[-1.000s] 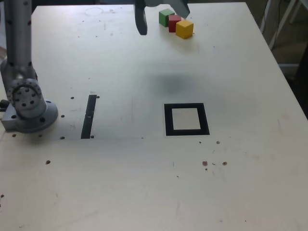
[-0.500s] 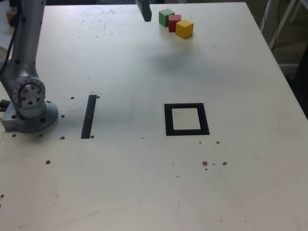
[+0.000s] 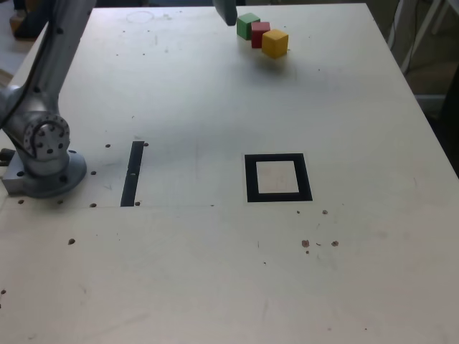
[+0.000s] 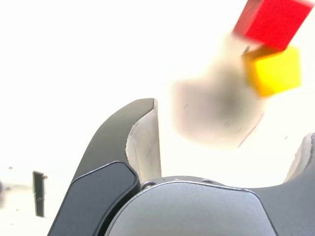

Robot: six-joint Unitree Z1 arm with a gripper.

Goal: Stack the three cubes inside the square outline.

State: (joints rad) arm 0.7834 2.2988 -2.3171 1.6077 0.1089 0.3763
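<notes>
The gripper (image 4: 233, 118) is wide open. Its two fingers are far apart, and I can see bare white table (image 3: 179, 272) and a soft dark shadow between them. It is up over the table, and the exterior view cuts off most of it, so only one finger pokes in at the top edge.

The three cubes lie on the table close to the gripper. In the exterior view they are just to the right of that finger. The green cube (image 3: 248, 26) is the nearest to it, then comes the red cube (image 3: 259, 35), and the yellow cube (image 3: 275, 44) is the farthest away. They sit close together in a slanted row. I can't tell if their sides touch. In the wrist view, the red and yellow ones show out past the fingertips.

The black square outline (image 3: 252, 179) is flat on the table, well apart from the gripper. In the exterior view it is below the finger and a bit to the right, with its pale middle showing. The thin black strip (image 3: 133, 173) is also below the finger, but over to the left.
</notes>
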